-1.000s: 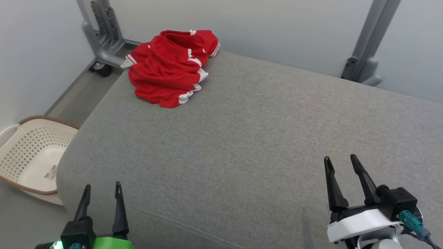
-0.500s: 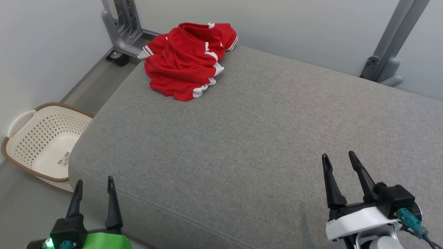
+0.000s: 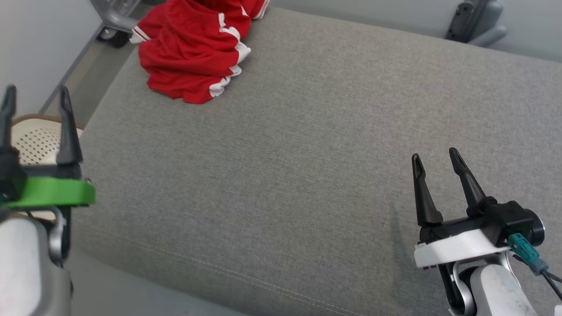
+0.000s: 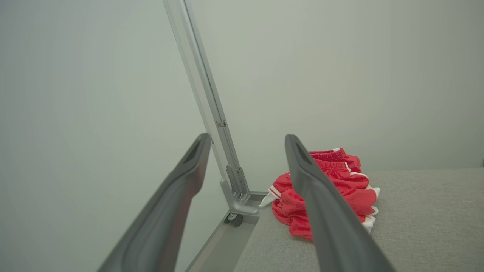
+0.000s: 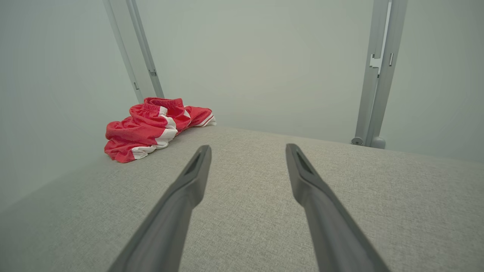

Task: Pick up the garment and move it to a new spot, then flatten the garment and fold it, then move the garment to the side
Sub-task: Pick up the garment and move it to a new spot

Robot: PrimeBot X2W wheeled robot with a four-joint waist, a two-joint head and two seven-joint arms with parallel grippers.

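Observation:
The garment is a pair of red shorts with white side stripes, lying crumpled at the far left corner of a grey cushioned surface. The left wrist view has the garment ahead to the right, and the right wrist view has the garment ahead to the left. My left gripper hangs open off the cushion's left edge, well short of the shorts. Over the near right part of the cushion my right gripper stands open. Both hold nothing.
A cream perforated laundry basket sits on the floor left of the cushion, partly behind my left gripper. Grey metal frame posts stand at the far corners against a pale wall, one with a castor.
The camera has tilted down and shifted, so the whole scene slid up. My left gripper has risen and moved further left in view; the right gripper stayed at about the same height. The garment lies as before.

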